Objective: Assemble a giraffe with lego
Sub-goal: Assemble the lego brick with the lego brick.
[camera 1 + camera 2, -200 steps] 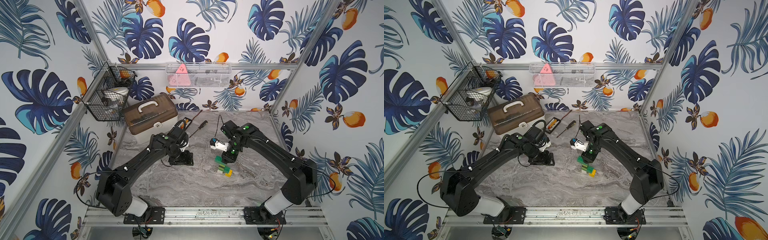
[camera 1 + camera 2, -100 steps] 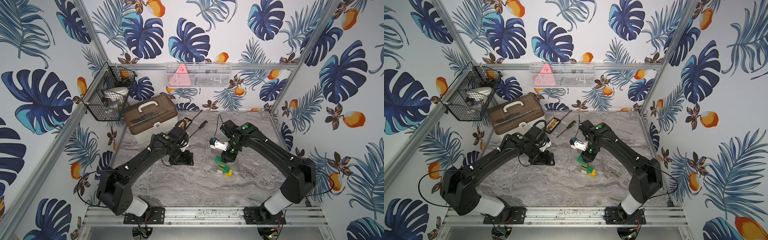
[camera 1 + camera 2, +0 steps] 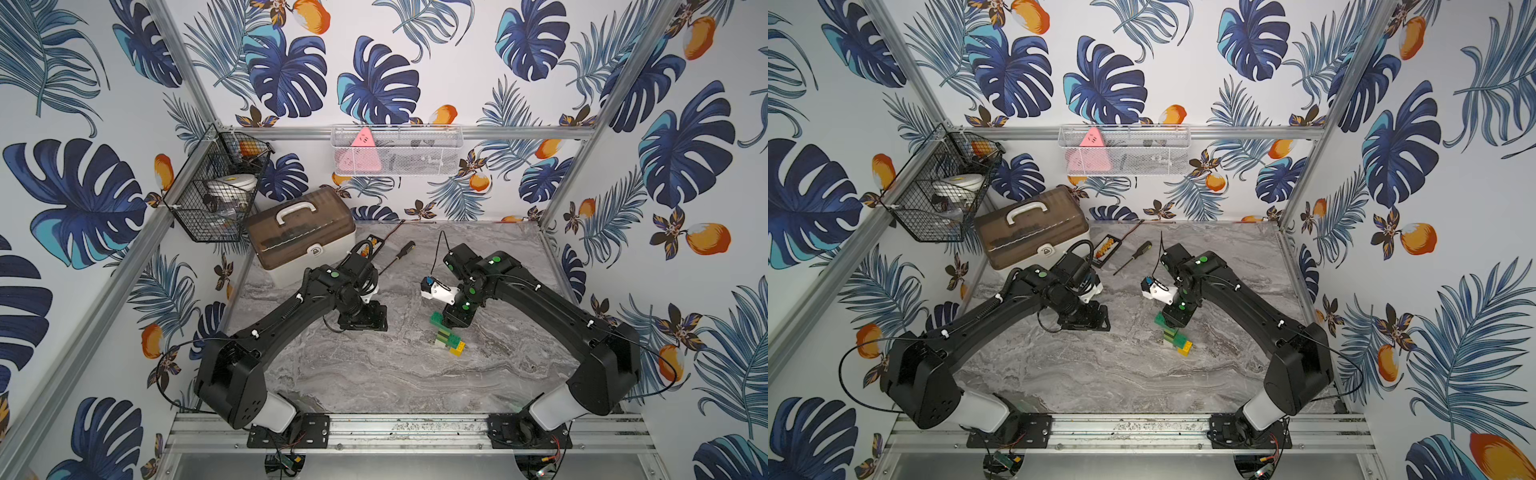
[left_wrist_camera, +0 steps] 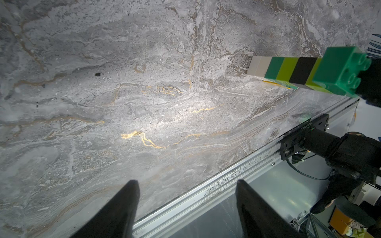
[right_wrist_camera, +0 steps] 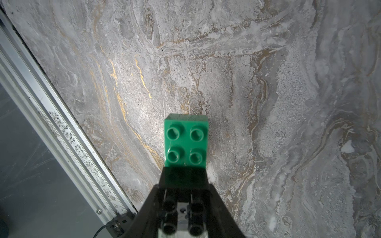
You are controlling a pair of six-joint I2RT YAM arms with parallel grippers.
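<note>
On the marble table (image 3: 374,374), holding the giraffe (image 3: 446,334) upright by its top dark-green brick (image 5: 185,142) in the clenched right gripper (image 5: 184,177), guessing to press it home, with the left gripper (image 4: 185,185) spread empty nearby.

In the right wrist view we see only the dark-green studded end of the giraffe (image 5: 185,142): its near part is covered by the right fingers (image 5: 151,206), and every brick beneath it is hidden. In the left wrist view the left fingers (image 4: 121,208) are cut off by the picture's edge. In both top views we cannot make out what lies in the black wire basket (image 3: 199,224).
</note>
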